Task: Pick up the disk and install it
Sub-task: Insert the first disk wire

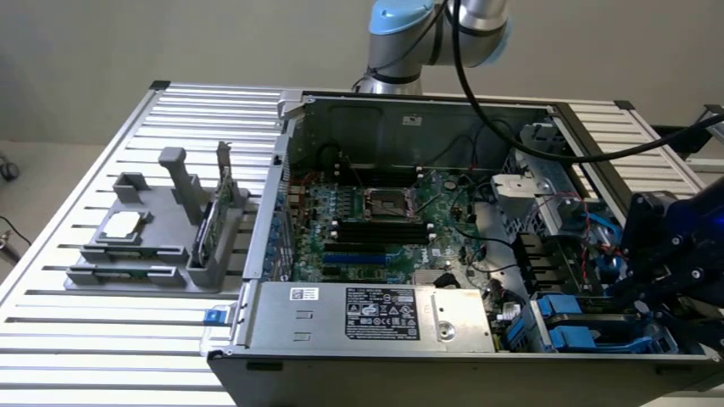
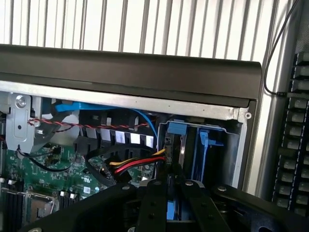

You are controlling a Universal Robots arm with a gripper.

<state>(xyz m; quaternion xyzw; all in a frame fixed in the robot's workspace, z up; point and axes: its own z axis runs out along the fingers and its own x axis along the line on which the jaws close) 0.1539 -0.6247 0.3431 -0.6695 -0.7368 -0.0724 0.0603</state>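
Blue plastic rim of the flat disk [image 2: 172, 209], clenched between matte black jaws of the gripper [image 2: 173, 187].

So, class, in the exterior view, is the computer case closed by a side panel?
No, the computer case lies open, with its motherboard exposed.

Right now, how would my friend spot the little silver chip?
Find the open computer case on the slatted table; a grey stand sits beside it, on the exterior view's left. The chip lies flat on that stand, pale and square, while the card next to it stands on edge.
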